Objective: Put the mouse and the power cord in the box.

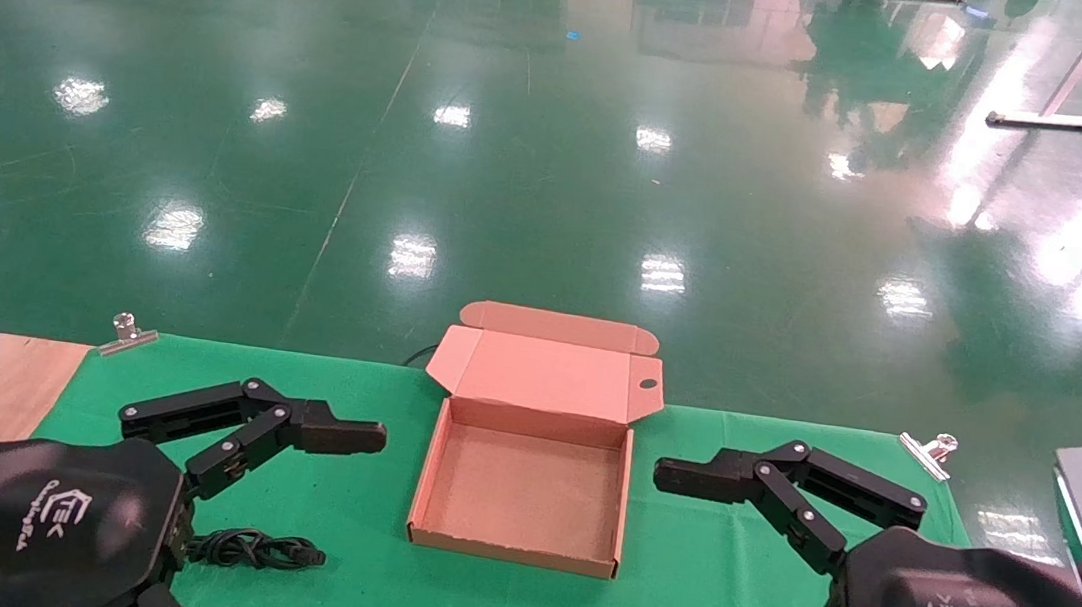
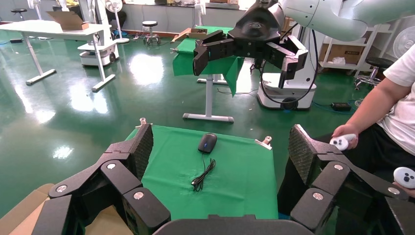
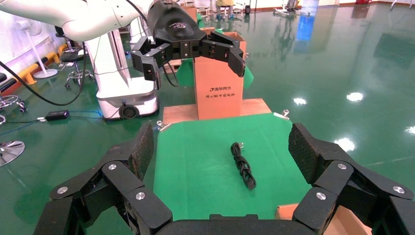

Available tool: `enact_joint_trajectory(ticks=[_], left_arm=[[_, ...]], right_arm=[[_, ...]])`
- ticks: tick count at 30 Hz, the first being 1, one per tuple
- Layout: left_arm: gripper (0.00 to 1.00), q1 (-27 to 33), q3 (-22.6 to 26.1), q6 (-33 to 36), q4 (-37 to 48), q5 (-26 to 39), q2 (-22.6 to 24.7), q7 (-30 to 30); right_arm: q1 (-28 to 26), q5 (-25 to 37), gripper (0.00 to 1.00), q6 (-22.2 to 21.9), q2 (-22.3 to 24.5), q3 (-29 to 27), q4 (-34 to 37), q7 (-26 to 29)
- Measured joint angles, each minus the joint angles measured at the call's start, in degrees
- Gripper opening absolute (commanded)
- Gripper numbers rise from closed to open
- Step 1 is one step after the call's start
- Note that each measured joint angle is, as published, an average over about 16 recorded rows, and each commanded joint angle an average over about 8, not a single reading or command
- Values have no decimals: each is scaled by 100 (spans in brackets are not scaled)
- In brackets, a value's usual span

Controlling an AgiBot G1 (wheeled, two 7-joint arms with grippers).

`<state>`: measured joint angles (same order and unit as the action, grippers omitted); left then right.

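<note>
1. Green cloth [image 1: 357,526] covers the table, seen from the head view. The left gripper [image 1: 341,435] hovers at about nine o'clock from the box, jaws spread wide and holding nothing.
2. At roughly eight o'clock from the box, just beside that left arm, lies the power cord [image 1: 259,548]: a thick black cable gathered into a long, loosely twisted bundle with a chunky plug end. The right wrist view shows it lying alone on the cloth.
3. At centre sits the box [image 1: 516,542], shallow brown corrugated cardboard, its hinged lid folded back toward twelve o'clock, with a small round hole near one corner. Nothing lies inside.
4. The right gripper [image 1: 684,476] hovers at three o'clock from the box, jaws also released and empty.
5. The mouse [image 2: 207,142], a small black oval with a thin trailing cord, rests on the cloth on the right side, at around four o'clock from the box.
6. Neither item appears packed, so the task seems at its start. A likely next move is one gripper descending over its nearest item and closing around it.
</note>
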<state>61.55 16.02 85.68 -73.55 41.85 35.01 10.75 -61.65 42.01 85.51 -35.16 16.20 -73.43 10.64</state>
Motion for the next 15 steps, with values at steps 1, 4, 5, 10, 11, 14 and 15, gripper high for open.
enact_joint_trajectory(ticks=[1, 4, 5, 10, 11, 14, 15], left_arm=[[100, 0, 0, 0, 0, 0, 0, 0], [100, 0, 0, 0, 0, 0, 0, 0], [100, 0, 0, 0, 0, 0, 0, 0], [100, 2, 4, 0, 8, 0, 2, -7], [100, 2, 4, 0, 8, 0, 2, -7], [100, 2, 6, 2, 8, 4, 2, -7], [100, 3, 15, 4, 7, 20, 3, -6]], right_arm=[[0, 0, 100, 0, 0, 0, 0, 0], [0, 0, 100, 0, 0, 0, 0, 0], [0, 0, 100, 0, 0, 0, 0, 0], [1, -1, 100, 1, 1, -1, -1, 1], [0, 1, 100, 2, 1, -1, -2, 0], [-1, 28, 100, 5, 5, 7, -9, -13], [-5, 63, 100, 9, 8, 18, -16, -28]])
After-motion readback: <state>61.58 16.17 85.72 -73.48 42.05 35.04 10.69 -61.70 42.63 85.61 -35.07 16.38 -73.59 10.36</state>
